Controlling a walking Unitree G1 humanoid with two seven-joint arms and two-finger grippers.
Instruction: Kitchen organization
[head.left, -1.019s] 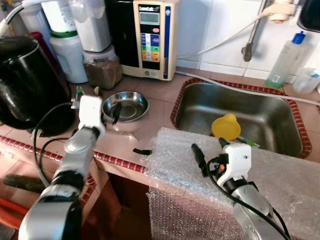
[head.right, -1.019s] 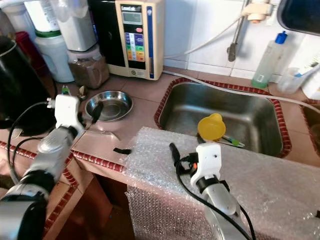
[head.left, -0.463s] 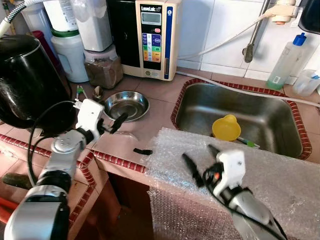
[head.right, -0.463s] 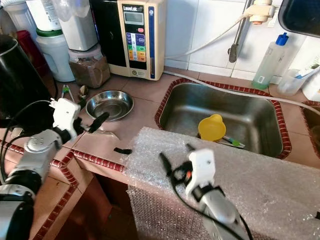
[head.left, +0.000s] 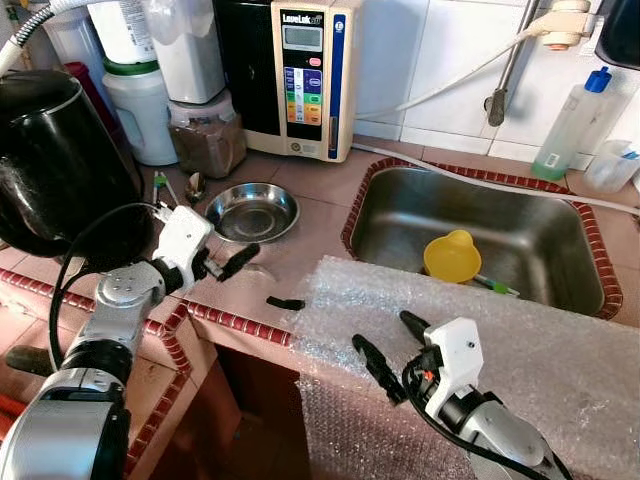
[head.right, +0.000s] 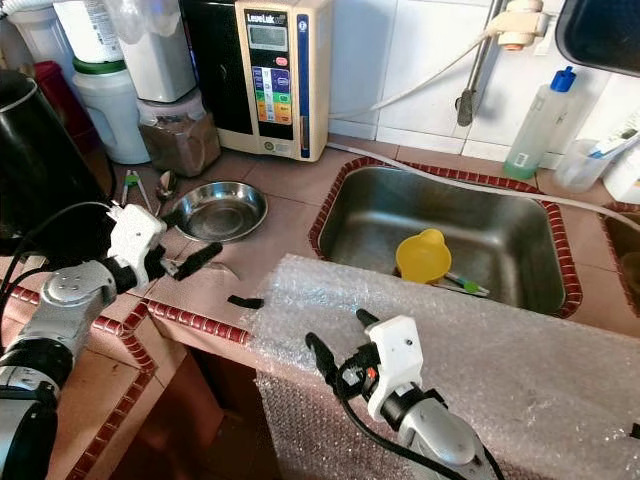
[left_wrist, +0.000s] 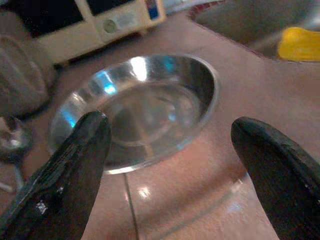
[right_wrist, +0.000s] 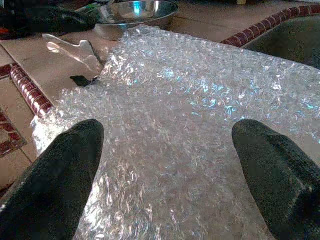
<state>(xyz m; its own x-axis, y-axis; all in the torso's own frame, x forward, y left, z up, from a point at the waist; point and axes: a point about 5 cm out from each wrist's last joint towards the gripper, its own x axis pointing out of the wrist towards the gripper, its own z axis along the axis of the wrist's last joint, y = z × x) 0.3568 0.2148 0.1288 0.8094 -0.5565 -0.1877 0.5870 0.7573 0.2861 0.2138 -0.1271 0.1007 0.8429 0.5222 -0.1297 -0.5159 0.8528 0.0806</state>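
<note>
Reading roughly "LeveLuk", white water machine (head.left: 305, 75) stands behind steel bowl (head.left: 252, 211).

water ioniser (head.left: 305, 75) | top brand label | reads roughly "LeveLuk"

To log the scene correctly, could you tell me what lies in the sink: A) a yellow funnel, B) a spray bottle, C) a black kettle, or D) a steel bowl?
A: the yellow funnel lies in the sink, while the steel bowl sits on the counter to its left.
</note>
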